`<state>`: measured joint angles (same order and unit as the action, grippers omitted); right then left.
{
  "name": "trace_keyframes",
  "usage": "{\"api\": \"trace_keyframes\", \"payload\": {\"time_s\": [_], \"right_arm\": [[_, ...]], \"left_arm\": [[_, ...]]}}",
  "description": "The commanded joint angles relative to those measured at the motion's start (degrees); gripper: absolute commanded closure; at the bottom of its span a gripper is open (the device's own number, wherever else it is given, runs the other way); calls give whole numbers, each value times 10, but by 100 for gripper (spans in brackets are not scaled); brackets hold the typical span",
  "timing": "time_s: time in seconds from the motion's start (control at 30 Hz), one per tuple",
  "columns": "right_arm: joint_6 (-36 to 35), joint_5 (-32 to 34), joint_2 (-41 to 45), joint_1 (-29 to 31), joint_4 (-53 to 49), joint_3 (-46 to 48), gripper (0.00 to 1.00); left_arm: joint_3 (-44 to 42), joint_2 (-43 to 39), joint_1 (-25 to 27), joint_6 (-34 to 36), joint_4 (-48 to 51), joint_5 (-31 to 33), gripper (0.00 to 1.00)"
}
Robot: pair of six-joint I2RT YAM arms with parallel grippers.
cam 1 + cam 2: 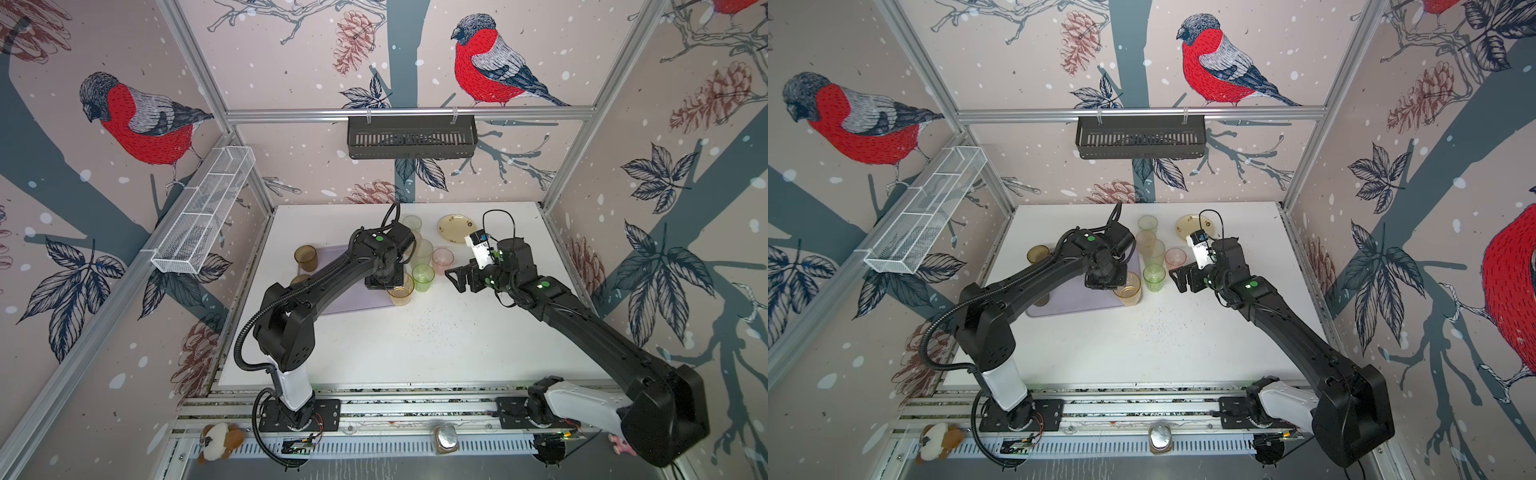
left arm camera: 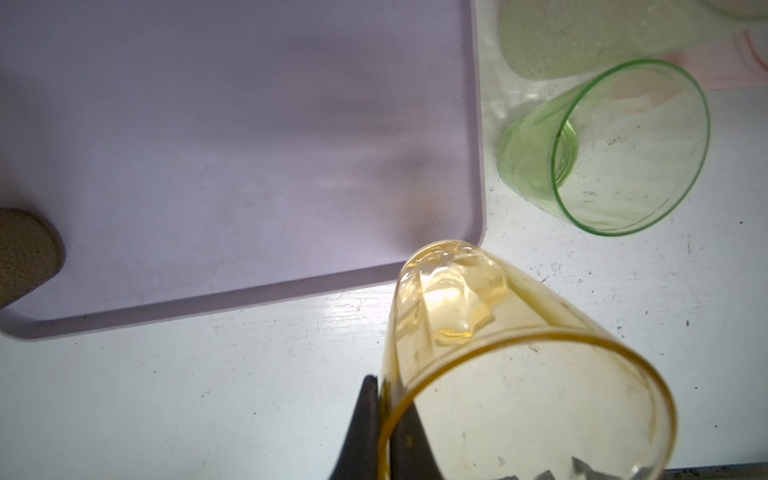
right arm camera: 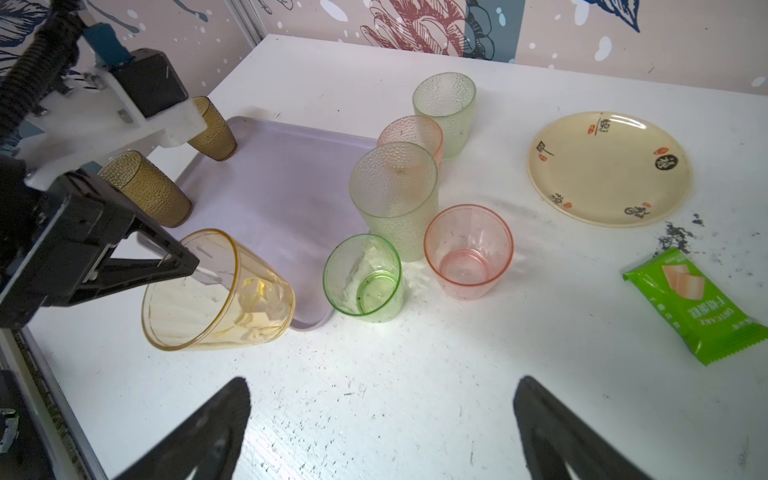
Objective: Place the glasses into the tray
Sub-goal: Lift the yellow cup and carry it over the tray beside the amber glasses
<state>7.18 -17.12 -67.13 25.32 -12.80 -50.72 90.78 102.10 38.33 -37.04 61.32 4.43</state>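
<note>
My left gripper (image 2: 386,399) is shut on the rim of the amber-yellow glass (image 2: 498,353), one finger outside the wall and one inside. That glass (image 3: 216,291) hangs tilted at the near right corner of the pale lilac tray (image 3: 282,187). Two brown glasses (image 3: 145,191) (image 3: 212,133) stand on the tray's left side. Just right of the tray stand a green glass (image 3: 363,278), a pink one (image 3: 467,249), two pale greenish ones (image 3: 395,195) (image 3: 444,108) and another pink one (image 3: 411,135). My right gripper (image 3: 382,415) hovers open and holds nothing, right of the green glass (image 1: 423,277).
A cream plate (image 3: 609,168) sits at the back right of the white table, with a green snack packet (image 3: 698,303) and dark crumbs nearer. A black slotted basket (image 1: 411,137) hangs on the back wall and a white wire-mesh basket (image 1: 203,212) on the left wall.
</note>
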Motion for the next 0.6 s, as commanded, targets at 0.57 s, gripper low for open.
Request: {"api": "trace_keyframes", "payload": {"time_s": [0.57], "right_arm": [[-94,8,-15,103,-7,-69,1]], "left_arm": [[51,-5,-70,16,38,12,100]]}}
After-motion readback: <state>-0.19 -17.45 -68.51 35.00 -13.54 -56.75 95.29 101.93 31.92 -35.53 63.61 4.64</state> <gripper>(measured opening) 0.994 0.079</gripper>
